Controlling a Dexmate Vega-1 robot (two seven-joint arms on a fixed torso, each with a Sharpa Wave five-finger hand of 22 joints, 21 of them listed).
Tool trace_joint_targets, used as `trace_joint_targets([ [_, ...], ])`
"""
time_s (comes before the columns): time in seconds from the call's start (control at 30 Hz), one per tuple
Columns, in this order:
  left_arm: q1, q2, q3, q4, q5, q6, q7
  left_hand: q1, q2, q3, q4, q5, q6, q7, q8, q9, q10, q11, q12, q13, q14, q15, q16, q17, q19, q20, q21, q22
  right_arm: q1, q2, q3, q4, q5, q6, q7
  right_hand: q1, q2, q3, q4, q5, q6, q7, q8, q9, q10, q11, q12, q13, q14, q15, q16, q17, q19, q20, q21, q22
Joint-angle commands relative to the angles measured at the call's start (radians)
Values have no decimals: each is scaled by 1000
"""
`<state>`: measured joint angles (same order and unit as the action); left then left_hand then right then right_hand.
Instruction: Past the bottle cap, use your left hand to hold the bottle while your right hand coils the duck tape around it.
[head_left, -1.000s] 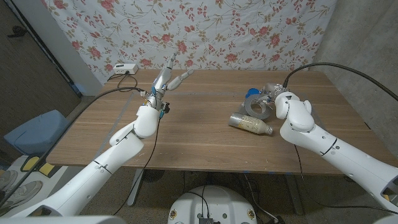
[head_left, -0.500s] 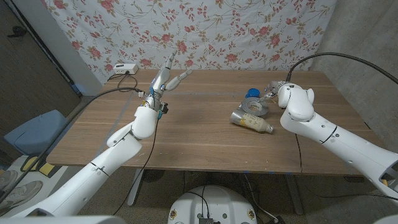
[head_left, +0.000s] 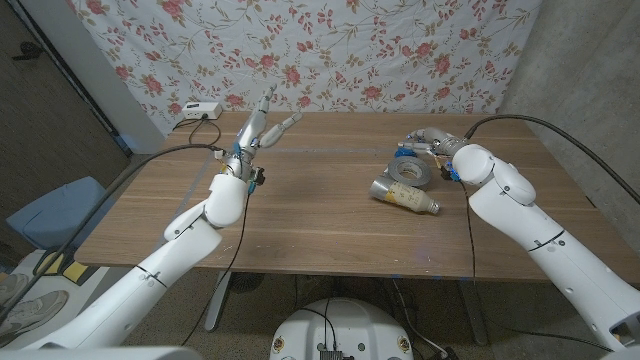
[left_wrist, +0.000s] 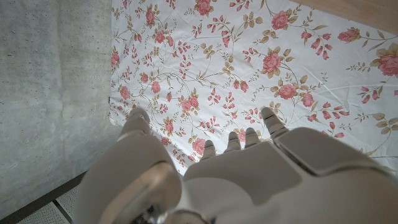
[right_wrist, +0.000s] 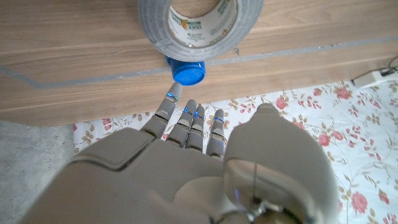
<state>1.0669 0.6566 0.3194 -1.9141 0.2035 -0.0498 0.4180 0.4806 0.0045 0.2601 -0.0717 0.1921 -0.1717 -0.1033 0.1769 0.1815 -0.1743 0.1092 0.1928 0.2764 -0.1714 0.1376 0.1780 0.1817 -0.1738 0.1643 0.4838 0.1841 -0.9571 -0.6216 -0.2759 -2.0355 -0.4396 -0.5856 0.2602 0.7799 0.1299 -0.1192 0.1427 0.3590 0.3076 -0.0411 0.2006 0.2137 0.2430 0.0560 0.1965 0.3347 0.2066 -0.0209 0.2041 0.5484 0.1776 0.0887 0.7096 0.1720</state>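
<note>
A clear plastic bottle (head_left: 404, 197) lies on its side on the wooden table (head_left: 300, 215), right of middle. Just behind it lies a grey duct tape roll (head_left: 411, 172) (right_wrist: 195, 23), and a blue bottle cap (head_left: 405, 150) (right_wrist: 188, 71) sits behind the roll. My right hand (head_left: 428, 139) (right_wrist: 186, 165) hovers at the far side of the roll, fingers stretched out toward the cap, holding nothing. My left hand (head_left: 262, 126) (left_wrist: 217, 180) is raised over the table's back left part, fingers spread and empty, far from the bottle.
A white box (head_left: 197, 110) with a cable sits at the table's back left corner. A floral cloth (head_left: 330, 50) hangs behind the table and a concrete wall (head_left: 590, 70) stands at the right. Black cables run along both arms.
My right hand has risen a little and turned, and shows behind the tape roll near the cap. My left hand has shifted slightly left. The roll now lies flat; bottle and cap lie nearly unmoved.
</note>
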Motion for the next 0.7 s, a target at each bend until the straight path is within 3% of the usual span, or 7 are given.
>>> trace_joint_targets([
  [0.03,26,16,-29,21,-48,-42,-9,-7,6,-4,-1,7,-73,-6,6,0,-85,-2,5,0,-83,2,8,0,-78,7,-4,2,-85,105,140,54,237,296,-208,-15,-8,-6,7,-10,0,3,2,-1,-5,0,7,-1,-8,1,-4,-7,-7,7,-10,2],
  [0.37,27,10,-50,77,-148,-131,-53,-10,8,-6,-1,7,-76,-6,6,0,-83,-4,9,-5,-79,9,11,0,-57,13,-1,2,-78,171,151,146,362,462,-266,-24,-9,-9,5,-21,8,2,4,-3,3,7,9,-6,-11,7,-6,-20,-14,11,-19,2],
  [0.7,16,-19,-72,190,-361,-292,-197,-13,11,-8,-2,7,-71,-7,10,0,-71,-6,16,-13,-56,10,19,0,-28,9,4,2,-70,232,172,244,512,605,-268,-24,-9,-8,-3,-32,18,3,7,-5,17,8,14,-12,-6,13,-6,-35,-16,11,-28,2],
])
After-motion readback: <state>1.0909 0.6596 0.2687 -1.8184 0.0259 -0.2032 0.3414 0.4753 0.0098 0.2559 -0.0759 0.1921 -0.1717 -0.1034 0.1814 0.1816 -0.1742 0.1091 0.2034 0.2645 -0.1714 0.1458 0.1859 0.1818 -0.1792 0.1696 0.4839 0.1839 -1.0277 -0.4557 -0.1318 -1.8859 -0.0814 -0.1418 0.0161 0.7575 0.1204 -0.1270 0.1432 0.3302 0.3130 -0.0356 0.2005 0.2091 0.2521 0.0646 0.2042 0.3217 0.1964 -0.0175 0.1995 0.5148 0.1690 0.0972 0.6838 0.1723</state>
